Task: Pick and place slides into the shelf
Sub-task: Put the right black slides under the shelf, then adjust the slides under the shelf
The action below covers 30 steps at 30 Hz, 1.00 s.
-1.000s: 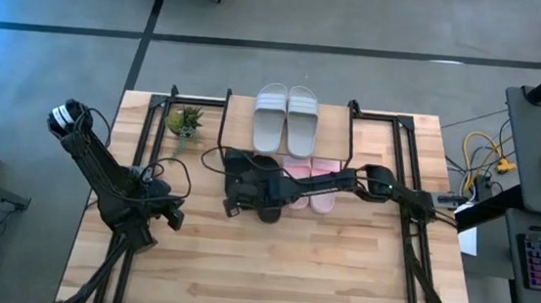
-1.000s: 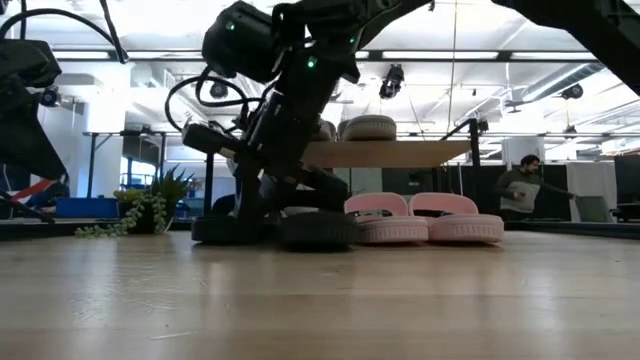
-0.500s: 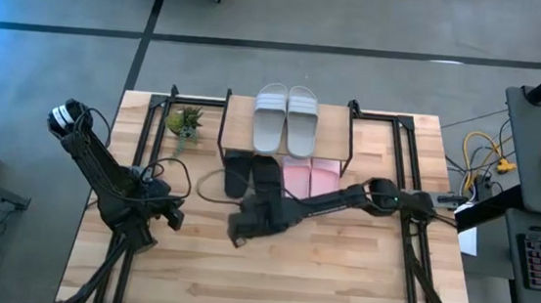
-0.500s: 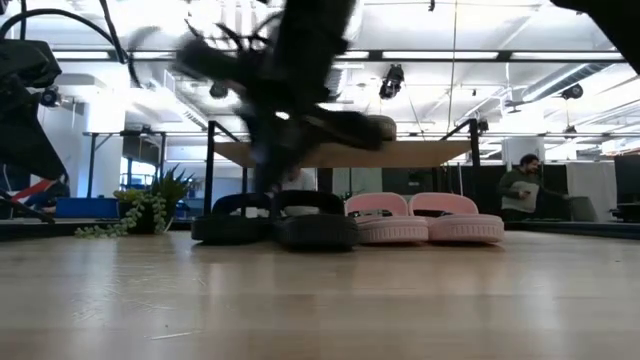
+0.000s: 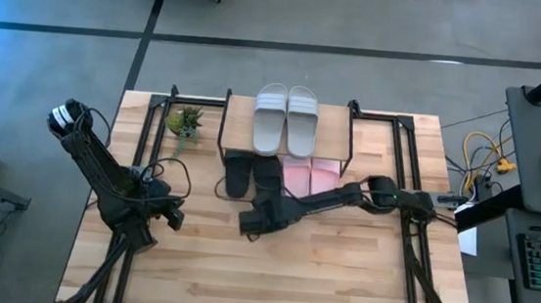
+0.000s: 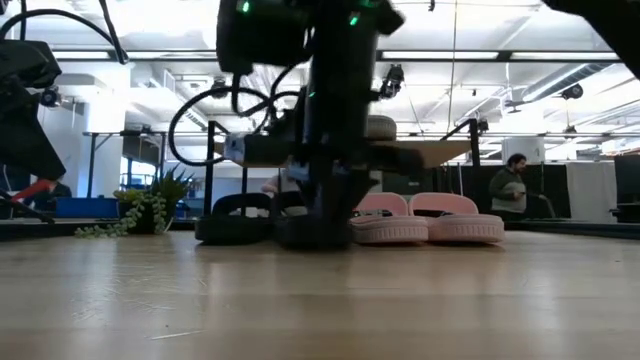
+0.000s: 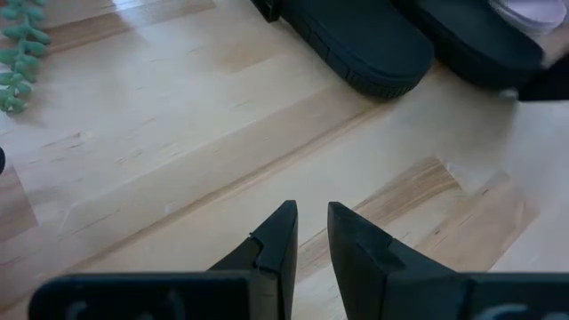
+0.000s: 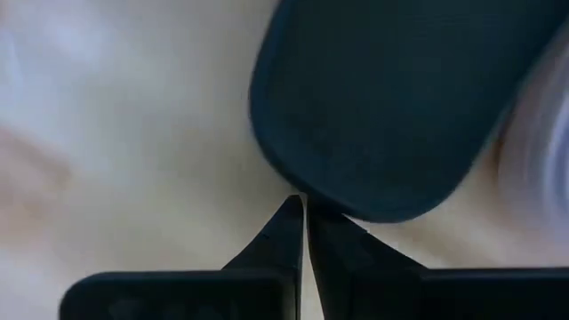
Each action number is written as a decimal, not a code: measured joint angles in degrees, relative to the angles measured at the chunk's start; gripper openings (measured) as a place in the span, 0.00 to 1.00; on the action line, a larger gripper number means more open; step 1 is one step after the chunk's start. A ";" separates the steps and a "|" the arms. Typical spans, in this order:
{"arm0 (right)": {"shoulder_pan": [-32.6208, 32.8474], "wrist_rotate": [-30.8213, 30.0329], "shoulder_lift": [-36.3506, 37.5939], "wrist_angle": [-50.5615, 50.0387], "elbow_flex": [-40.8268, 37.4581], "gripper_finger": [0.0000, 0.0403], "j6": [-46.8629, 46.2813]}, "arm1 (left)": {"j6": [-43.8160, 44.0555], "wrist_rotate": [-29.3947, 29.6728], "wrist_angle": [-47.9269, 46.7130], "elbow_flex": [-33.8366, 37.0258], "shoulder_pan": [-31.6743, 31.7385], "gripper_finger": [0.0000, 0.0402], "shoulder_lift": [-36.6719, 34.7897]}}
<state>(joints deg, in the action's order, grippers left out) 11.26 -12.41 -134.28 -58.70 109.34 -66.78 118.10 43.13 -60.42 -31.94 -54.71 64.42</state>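
Note:
The shelf (image 5: pixel 289 102) stands at the table's far middle, with the light grey slides (image 5: pixel 286 117) lying on its board. Under and in front of it, flat on the table, lie two black slides (image 5: pixel 237 175) (image 5: pixel 266 176) and the pale pink pair (image 5: pixel 309 178). My right gripper (image 5: pixel 259 212) (image 8: pixel 300 206) is shut and points down at the near end of the black slide (image 8: pixel 391 98) next to the pink pair. My left gripper (image 7: pixel 308 209) waits low at the table's left, almost shut, touching nothing. My right gripper comes from above, pointing down, and its shut fingertips (image 8: pixel 292 213) meet the rounded near end (image 8: pixel 307 203) of the right-hand black slide. They are beside the rim, not around it. The slide lies flat on the table, sole down.
A small green plant (image 5: pixel 186 121) sits left of the shelf. Black frame rails (image 5: pixel 155 122) run along the table's left and right sides. Bare wooden table (image 5: pixel 269 279) lies in front of the slides. A person (image 6: pixel 510 188) stands far behind the table.
My right gripper rose off the black slides and drew back toward the near edge, then came down again at the near end of the right-hand black slide. Both black slides now lie uncovered side by side in front of the shelf.

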 joint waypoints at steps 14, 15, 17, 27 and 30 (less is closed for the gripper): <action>-9.08 -2.65 -0.01 9.20 -0.09 0.03 11.94 | -0.13 -0.66 0.00 0.00 -0.01 0.13 0.00; -8.85 -2.46 0.18 9.19 -0.09 0.03 11.81 | -0.13 -0.66 0.00 0.00 -0.01 0.13 0.00; -7.46 -2.16 0.55 9.20 0.05 0.03 10.78 | -0.13 -0.68 -0.01 0.00 -0.01 0.13 0.00; -0.66 1.90 0.23 15.75 0.79 0.03 6.76 | -0.09 -0.79 -0.04 0.02 0.01 0.13 0.02; -1.32 1.92 -0.93 18.14 0.53 0.03 6.77 | -0.08 -0.81 -0.02 0.04 0.00 0.13 0.02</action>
<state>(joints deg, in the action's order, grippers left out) 9.95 -10.48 -135.20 -40.56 109.87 -60.01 118.03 42.33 -60.45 -31.90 -54.71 64.45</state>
